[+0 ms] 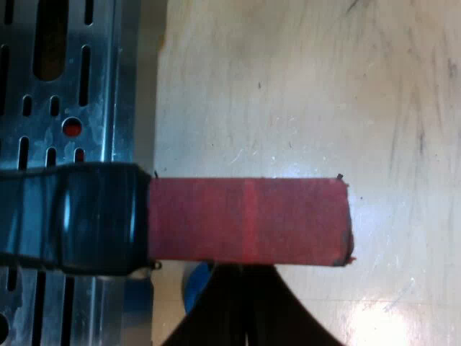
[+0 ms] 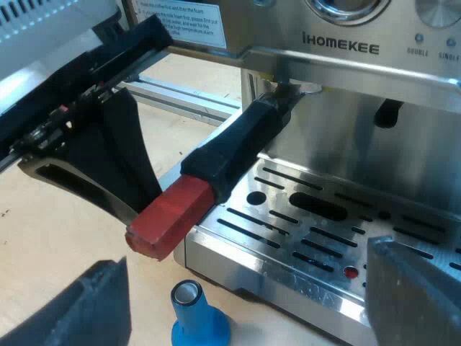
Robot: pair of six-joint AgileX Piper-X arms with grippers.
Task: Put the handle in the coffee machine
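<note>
Left gripper (image 1: 245, 272): fingers pressed together, nothing between them. Tips sit against the flank of the red end (image 1: 245, 220).
Right gripper (image 2: 241, 252): fingers spread wide, holding nothing, hanging off the drip tray (image 2: 324, 223) front edge.
Tamper (image 2: 194, 317): blue, upright on the table (image 1: 302, 86), just under the red end and apart from it.
Handle (image 2: 241, 144): dark grip juts out over the drip tray. Its metal head is up at the group head (image 2: 288, 90); can't tell how far it is seated.
Dial: laid flat on the group head, 6 o'clock pointing straight out of the espresso machine (image 2: 346, 43) front. Handle reads about 6 o'clock, with the left tips on its 9 o'clock side.
Step, my read: inserted, and the swing toward 6 is done or nearly done.
How: push with closed tips, keep contact on the flat red flank, and follow the arc rather than a straight line so the tips don't slide off the end.
Force: keep it level and stop when resistance rises.
Risk: tips dropping off the end onto the tamper. Keep the right arm clear of the sweep.
</note>
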